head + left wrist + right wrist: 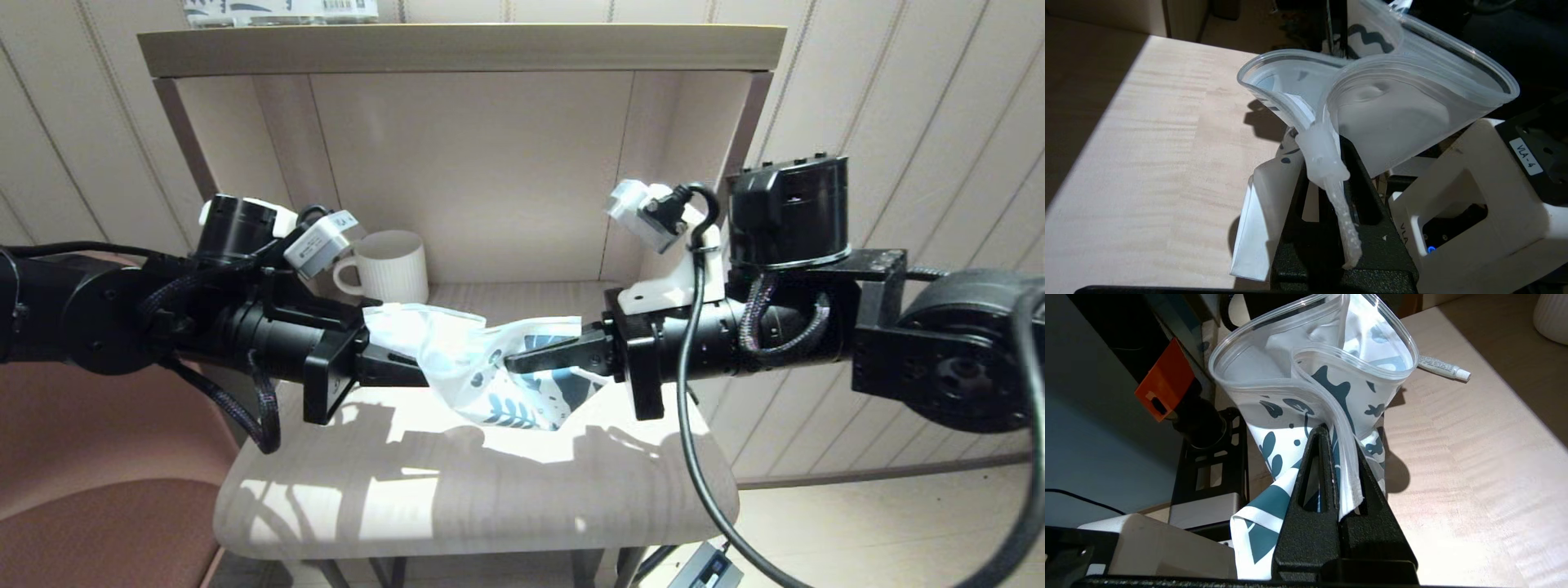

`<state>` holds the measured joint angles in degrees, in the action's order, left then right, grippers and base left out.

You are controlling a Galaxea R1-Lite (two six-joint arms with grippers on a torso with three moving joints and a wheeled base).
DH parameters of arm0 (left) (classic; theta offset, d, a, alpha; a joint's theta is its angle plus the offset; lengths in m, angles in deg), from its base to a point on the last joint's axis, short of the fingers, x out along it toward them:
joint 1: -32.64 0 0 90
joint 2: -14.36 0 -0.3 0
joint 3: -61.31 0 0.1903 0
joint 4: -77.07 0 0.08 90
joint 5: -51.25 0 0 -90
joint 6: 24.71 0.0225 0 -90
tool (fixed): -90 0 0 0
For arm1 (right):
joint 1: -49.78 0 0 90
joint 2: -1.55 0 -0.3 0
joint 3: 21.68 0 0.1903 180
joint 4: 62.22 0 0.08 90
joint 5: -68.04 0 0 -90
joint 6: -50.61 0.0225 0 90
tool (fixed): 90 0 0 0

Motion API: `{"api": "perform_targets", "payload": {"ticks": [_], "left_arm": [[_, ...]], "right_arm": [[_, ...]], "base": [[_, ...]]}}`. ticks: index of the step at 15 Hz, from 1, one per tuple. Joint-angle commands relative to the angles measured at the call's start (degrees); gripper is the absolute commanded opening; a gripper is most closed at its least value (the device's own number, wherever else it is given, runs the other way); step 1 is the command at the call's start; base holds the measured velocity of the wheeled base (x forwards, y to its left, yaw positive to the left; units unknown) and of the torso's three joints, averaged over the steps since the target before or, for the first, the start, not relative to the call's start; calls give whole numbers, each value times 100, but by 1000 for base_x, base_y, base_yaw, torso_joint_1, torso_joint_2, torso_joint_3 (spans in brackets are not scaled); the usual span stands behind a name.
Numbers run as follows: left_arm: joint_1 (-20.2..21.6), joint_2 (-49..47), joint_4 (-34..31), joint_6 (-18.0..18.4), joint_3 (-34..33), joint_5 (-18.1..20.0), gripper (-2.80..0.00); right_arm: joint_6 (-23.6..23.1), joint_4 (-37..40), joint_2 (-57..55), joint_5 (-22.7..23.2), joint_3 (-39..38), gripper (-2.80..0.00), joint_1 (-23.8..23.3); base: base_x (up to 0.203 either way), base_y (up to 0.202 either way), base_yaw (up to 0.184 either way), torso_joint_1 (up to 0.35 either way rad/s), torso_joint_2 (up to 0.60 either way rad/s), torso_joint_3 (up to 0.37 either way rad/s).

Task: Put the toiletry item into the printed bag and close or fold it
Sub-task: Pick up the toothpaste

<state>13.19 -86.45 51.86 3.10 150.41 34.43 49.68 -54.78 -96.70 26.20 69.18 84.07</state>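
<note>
The printed bag (473, 367), white with teal leaves, hangs above the table between both grippers. Its zip mouth (1306, 375) gapes open, buckled into two loops. My left gripper (392, 363) is shut on the slider end of the zip strip (1323, 151). My right gripper (522, 359) is shut on the opposite end of the strip (1347, 473). The toiletry item (1443, 368), a thin white stick, lies on the table just beyond the bag's mouth, outside the bag. In the head view the item is hidden behind the bag.
A white ribbed mug (390, 265) stands at the back left of the pale wooden table (457, 490), under a shelf top (457, 47) carrying a printed package (277, 10). A brown seat (98, 490) is at the left.
</note>
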Motion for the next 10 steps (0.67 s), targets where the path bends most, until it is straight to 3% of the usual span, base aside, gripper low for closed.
{"api": "perform_targets", "payload": {"ticks": [1,8,10], "left_arm": [[-57,-10,-5,9,10,38,-280],[-313,44,-41,-44,8,-32,-280],[-302,14,-53,-56,10,-207,-280]], "right_arm": [[-3,-8,-286,-2,87,-280,72],[-3,20,-263,-46,148,-280,128],[-1,10,-167,-52,93,-280,100]], "base": [[0,0,0,0,0,0],[0,0,0,0,0,0],[0,0,0,0,0,0]]}}
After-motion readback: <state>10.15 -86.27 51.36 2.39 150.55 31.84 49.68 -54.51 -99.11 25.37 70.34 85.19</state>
